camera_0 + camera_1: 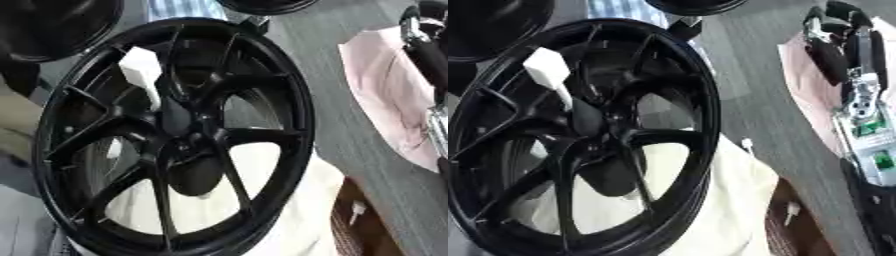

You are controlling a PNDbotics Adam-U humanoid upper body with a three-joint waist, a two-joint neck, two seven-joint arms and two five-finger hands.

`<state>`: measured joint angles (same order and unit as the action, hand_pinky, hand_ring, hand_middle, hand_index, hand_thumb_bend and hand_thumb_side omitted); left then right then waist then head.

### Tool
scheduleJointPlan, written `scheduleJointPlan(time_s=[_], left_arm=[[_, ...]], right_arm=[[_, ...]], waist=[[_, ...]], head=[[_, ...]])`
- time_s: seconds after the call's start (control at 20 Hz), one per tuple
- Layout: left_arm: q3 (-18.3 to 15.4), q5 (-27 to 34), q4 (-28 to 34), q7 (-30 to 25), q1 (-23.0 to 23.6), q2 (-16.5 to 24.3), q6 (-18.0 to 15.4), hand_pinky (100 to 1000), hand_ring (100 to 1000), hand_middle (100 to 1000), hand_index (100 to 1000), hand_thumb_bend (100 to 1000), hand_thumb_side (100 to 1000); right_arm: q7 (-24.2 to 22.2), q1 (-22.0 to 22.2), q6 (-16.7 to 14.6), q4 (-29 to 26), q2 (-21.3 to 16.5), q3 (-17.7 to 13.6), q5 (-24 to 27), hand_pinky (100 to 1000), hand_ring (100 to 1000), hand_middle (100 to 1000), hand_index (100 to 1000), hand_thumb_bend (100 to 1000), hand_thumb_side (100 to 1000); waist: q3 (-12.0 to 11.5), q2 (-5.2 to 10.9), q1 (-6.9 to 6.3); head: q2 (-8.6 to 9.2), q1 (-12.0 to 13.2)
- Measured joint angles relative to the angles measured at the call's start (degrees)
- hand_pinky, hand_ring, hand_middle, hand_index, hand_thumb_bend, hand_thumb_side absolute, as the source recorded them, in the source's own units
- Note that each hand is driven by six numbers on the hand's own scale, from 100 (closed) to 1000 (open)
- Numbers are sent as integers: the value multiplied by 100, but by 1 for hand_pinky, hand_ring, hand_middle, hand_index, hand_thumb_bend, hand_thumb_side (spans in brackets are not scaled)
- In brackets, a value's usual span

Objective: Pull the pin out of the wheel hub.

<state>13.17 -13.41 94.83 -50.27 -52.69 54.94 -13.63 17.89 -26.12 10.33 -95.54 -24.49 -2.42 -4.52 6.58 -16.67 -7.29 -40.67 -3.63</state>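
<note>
A cream cloth (737,200) lies on the grey table (350,100), a pink cloth (385,80) sits at the right edge, and a brown woven object (363,225) shows at the lower right.

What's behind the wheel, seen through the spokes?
Through the lower gaps of the black wheel a cream-white cloth shows, spreading out to its right. Higher up, some of the grey table shows. The white pin sits in front.

Glossy black metal spoked wheel (175,140); matt white plastic pin (142,70); soft cream cloth (737,200) underneath at lower right.
</note>
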Motion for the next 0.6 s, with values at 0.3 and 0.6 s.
scheduleJointPlan(time_s=[0.3,0.6], left_arm=[[344,-246,-267,64,-367,-474,-64,789,752,742,834,471,800],[629,-356,-569,138,-618,-759,-139,796,764,755,844,498,768]], right_arm=[[-20,0,1,0,0,1,-1,880,806,812,845,165,554],[-42,-3,-15,0,0,2,0,879,805,811,845,166,553]], waist=[[14,1,-8],[47,4,-17]], head=[[-1,3],[-9,47]])
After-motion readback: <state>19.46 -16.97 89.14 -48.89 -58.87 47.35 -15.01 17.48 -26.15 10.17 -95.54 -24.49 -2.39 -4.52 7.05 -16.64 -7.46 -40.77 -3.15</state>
